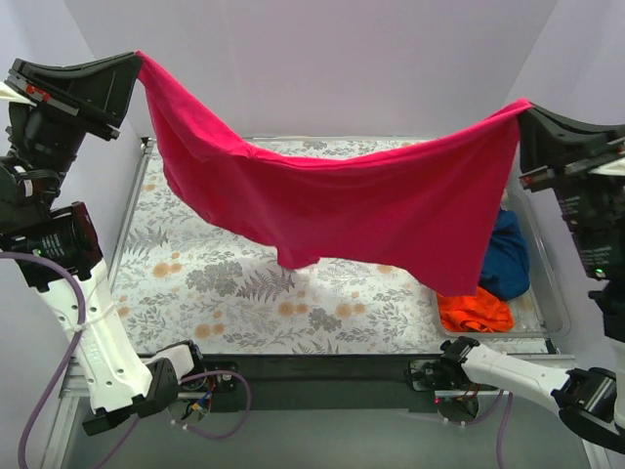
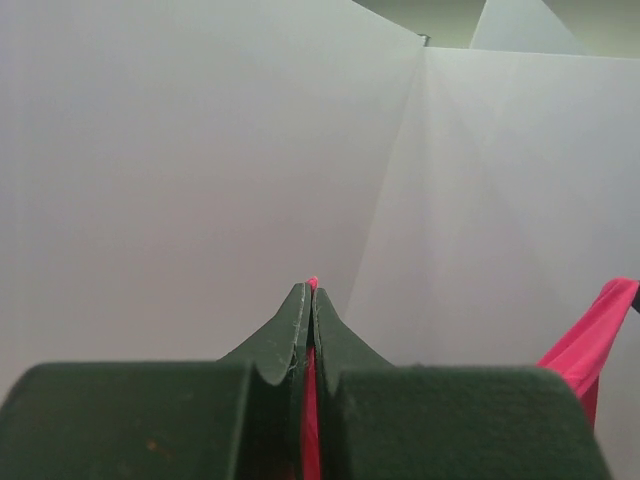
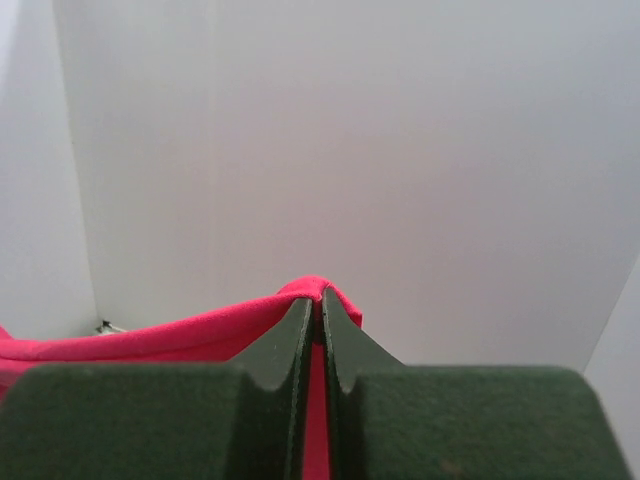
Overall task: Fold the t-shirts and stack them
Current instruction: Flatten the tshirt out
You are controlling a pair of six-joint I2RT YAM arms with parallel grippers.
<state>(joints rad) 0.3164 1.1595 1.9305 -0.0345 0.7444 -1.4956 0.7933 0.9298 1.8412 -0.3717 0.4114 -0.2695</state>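
The pink t-shirt (image 1: 371, 205) hung sideways between the left gripper (image 1: 137, 61) and the right gripper (image 1: 523, 106) — both clamped on it — high above the surface (image 1: 225, 283).

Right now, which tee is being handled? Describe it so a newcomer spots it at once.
Look above the floral tablecloth: a magenta-pink t-shirt hangs sagging between the two arms, whose shut jaws pinch its ends. Unlike the navy tee and orange tee crumpled at the right edge, it alone is lifted and spread.
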